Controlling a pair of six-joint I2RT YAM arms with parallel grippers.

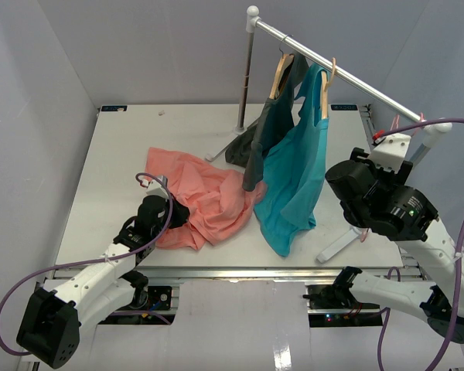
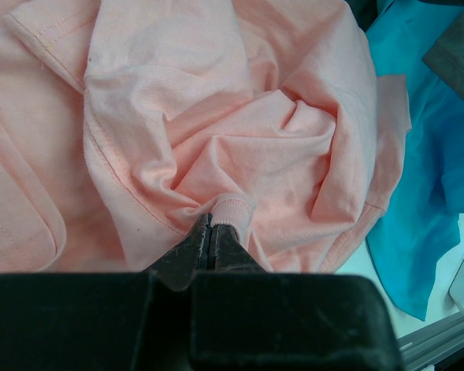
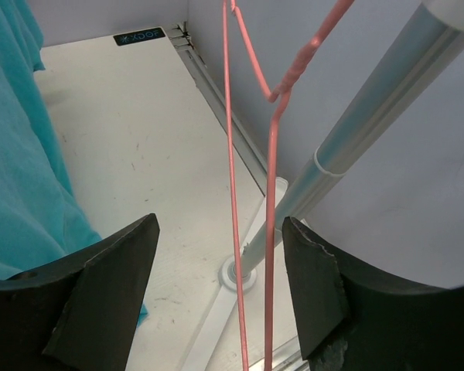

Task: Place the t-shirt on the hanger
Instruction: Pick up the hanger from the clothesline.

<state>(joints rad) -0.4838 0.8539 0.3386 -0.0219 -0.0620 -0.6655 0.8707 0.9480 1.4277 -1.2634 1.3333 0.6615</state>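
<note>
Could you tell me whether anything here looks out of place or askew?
The t-shirt lies bunched in a heap on the table, a fold pinched in the shut left pincer, while the teal shirt hangs from the rail. Nothing looks spilled or damaged.

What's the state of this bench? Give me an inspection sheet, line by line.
Surface: white table, no spills seen.
Job's things: t-shirt crumpled on the table; hanger upright beside the rail's post, bare.
Clutter: teal shirt and dark grey shirt hang on wooden hangers from the rail.
Hands: left hand shut on a t-shirt fold; right hand open, hanger rods between its fingers, ungripped.
Cables: purple cables loop off both arms.
Surroundings: plain pale walls.
</note>
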